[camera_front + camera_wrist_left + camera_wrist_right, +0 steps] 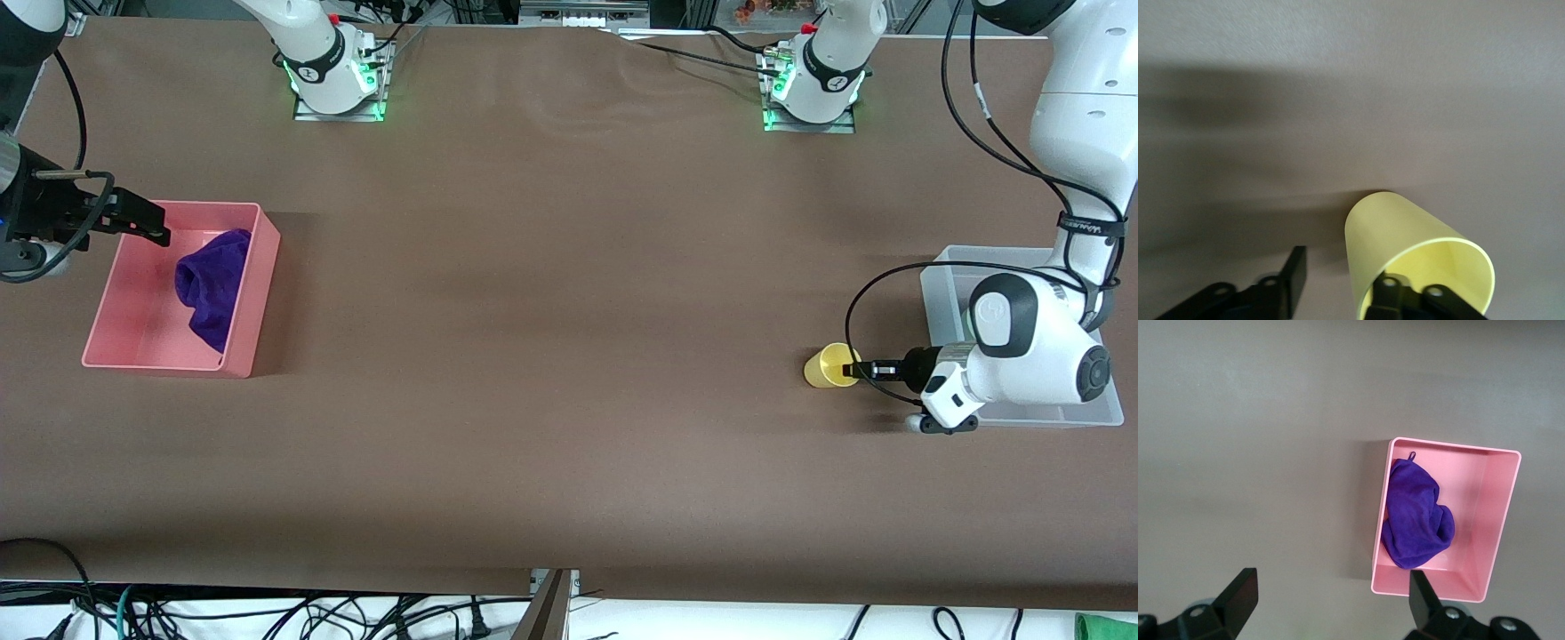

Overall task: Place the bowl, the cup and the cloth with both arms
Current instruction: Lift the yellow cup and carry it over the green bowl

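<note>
The yellow cup (825, 366) lies on its side on the table beside the clear bin, with its mouth toward my left gripper (855, 368). In the left wrist view my left gripper (1341, 287) is open: one finger (1388, 297) is inside the cup (1405, 230) and the other (1295, 273) is outside, well apart from its wall. The purple cloth (213, 286) lies bunched in the pink bin (160, 354), also seen in the right wrist view (1415, 517). My right gripper (147, 224) is open and empty over that bin's rim (1331, 587). The bowl is in the clear bin, mostly hidden by my left arm.
A clear plastic bin (942, 276) stands at the left arm's end of the table, mostly covered by the left arm. The pink bin (1485, 520) stands at the right arm's end. The brown table (551, 311) stretches between them.
</note>
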You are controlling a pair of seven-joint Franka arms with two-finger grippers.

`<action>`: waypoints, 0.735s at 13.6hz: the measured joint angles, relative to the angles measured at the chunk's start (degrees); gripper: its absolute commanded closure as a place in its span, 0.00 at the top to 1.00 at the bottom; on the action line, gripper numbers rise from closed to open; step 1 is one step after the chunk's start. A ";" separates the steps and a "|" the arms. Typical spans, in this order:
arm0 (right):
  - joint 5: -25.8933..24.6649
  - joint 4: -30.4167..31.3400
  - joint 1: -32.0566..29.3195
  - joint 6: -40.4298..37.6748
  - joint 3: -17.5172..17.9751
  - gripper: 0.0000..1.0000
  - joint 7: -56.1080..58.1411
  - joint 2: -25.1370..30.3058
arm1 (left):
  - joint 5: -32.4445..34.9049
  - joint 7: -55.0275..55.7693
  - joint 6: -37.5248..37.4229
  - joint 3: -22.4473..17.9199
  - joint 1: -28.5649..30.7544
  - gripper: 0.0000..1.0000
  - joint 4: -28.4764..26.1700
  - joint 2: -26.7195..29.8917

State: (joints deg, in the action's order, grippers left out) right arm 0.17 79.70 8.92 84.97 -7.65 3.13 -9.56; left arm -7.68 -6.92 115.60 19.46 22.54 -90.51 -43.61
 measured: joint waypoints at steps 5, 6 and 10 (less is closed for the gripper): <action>0.00 0.00 0.04 0.07 0.07 1.00 -0.02 0.00 | 0.00 0.00 -0.59 0.15 -0.91 0.00 0.69 0.18; 0.00 0.00 0.05 0.07 0.07 1.00 -0.02 -0.01 | 0.01 -0.02 -2.49 0.15 -0.89 0.00 1.31 1.00; -0.01 0.00 0.09 0.16 0.08 1.00 -0.03 -0.03 | 9.32 -3.62 -16.17 -0.14 -0.45 0.00 8.15 6.81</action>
State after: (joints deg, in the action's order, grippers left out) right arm 0.16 79.70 9.00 85.14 -7.57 3.10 -9.59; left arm 1.65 -10.54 99.43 19.33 22.09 -82.37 -36.80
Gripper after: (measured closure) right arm 0.000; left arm 0.960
